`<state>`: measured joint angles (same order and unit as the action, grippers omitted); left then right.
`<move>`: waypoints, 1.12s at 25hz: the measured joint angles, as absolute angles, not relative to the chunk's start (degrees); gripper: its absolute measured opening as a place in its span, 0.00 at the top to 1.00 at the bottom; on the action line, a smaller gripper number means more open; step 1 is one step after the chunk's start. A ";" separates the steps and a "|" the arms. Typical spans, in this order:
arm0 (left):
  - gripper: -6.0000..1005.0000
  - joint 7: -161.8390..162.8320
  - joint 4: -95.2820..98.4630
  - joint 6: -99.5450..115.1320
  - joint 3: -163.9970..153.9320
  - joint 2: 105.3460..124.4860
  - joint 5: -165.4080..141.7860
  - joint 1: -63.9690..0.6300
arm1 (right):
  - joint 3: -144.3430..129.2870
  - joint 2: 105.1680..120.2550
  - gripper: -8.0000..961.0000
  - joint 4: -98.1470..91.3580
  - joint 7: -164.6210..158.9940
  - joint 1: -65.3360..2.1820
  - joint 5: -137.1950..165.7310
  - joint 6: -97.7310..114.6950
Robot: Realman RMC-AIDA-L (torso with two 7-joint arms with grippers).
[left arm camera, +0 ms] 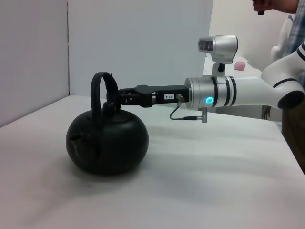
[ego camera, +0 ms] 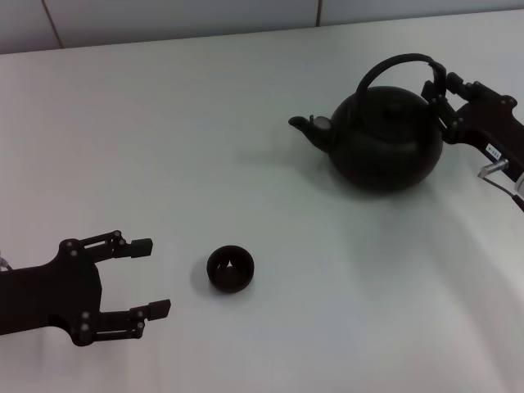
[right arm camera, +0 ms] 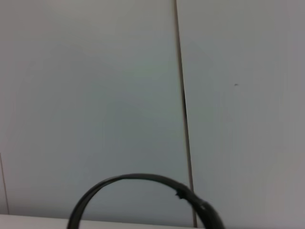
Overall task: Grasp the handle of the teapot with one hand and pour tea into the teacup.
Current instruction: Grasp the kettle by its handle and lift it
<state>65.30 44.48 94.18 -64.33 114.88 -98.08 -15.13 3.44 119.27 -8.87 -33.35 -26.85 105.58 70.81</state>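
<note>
Head view: right gripper (ego camera: pixel 440 92) jaws closing around teapot (ego camera: pixel 385 139) handle (ego camera: pixel 393 64), desk's far right; left gripper (ego camera: pixel 151 277) jaws wide beside teacup (ego camera: pixel 230 268).

Soft, even light falls from overhead, and the white table (ego camera: pixel 246 123) reads bright, nearly washed out, with a faint cool cast. Shadows are weak and diffuse: a pale smudge lies under the teapot (ego camera: pixel 385 139) and spreads toward the near right, and a thin one rings the teacup (ego camera: pixel 230 268). The matte black surfaces swallow detail, so the pot's body shows only a dull sheen near the spout. In the left wrist view the pot's underside sinks into shadow. In the right wrist view the handle (right arm camera: pixel 143 191) looks soft-edged against the plain pale wall (right arm camera: pixel 95 95).
</note>
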 joint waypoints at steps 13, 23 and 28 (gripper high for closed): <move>0.19 65.30 44.42 93.85 -64.33 114.94 -98.08 -14.98 | 3.60 119.32 0.87 -8.98 -32.43 -26.53 105.60 71.00; 0.19 65.30 44.56 93.87 -64.33 114.96 -98.08 -14.73 | 2.94 119.15 0.88 -11.69 -31.88 -25.69 106.15 75.07; 0.19 65.30 44.56 93.89 -64.33 114.96 -98.08 -14.64 | 1.36 119.15 0.88 -12.32 -27.89 -25.02 106.18 79.58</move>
<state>65.30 44.56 93.89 -64.33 114.96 -98.08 -14.64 1.36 119.15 -12.32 -27.89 -25.02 106.18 79.58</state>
